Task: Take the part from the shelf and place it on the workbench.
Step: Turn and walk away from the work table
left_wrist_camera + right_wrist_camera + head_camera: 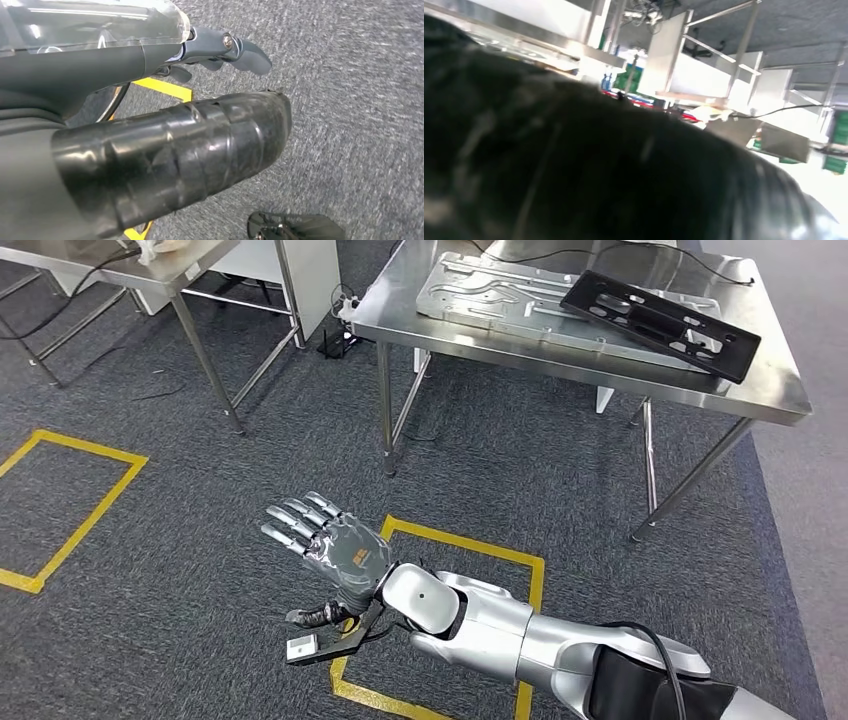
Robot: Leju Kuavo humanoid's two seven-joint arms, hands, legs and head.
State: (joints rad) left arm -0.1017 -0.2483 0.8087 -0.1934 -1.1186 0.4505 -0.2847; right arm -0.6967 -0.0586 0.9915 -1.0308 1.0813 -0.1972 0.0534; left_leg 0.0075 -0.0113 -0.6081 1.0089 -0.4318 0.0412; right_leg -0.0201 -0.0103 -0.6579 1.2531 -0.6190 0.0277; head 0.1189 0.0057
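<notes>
A flat black part (660,322) with several cut-outs lies on a silver metal plate (500,292) on the steel workbench (770,390) at the upper right. My right hand (330,545) reaches out over the grey carpet, well short of the workbench's front left leg. Its fingers (296,520) are stretched out and it holds nothing. In the left wrist view my left hand (200,145) hangs above the carpet, its thick thumb and dark fingers (245,50) apart with nothing between them. The right wrist view is blurred, with a dark part of the hand across it.
A second steel table (190,300) stands at the upper left, with a white cabinet (310,280) and cables behind it. Yellow tape squares (75,500) (465,545) mark the carpet to the left of my arm and under it.
</notes>
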